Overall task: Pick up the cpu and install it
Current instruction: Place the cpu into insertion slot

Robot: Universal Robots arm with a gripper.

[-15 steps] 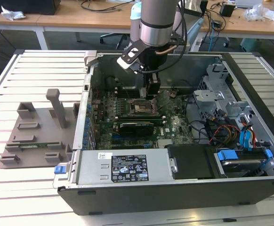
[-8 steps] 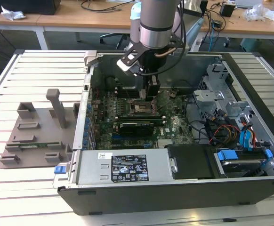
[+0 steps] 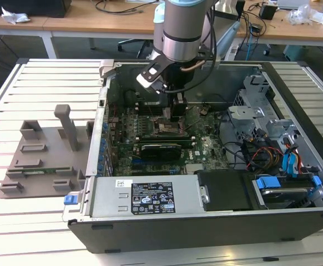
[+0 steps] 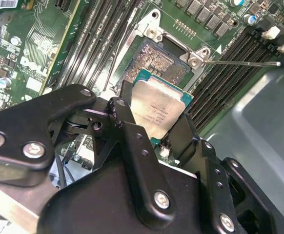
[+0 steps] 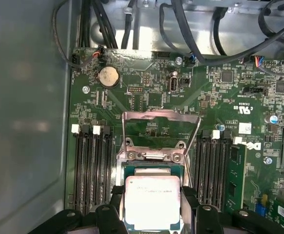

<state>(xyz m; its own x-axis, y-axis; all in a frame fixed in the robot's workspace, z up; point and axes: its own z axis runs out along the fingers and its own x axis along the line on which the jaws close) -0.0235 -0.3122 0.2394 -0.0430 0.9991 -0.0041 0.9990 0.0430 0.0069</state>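
Item: cpu (image 4: 159,107), a light, thin, rigid chip, likely fragile underneath and slick on its metal lid, best taken by opposite edges; pincer (image 4: 152,119) closed on two of its sides, holding it just above the open socket (image 4: 154,61).

Bright, even light fills the exterior view, the computer case (image 3: 206,227) interior lies in shade, and the cpu (image 5: 152,202) glares pale in the first wrist view.

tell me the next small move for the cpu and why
Probably shift the cpu squarely over the open socket before lowering. The end effector grips it by its edges, and in the second wrist view it overlaps only one side of the socket.
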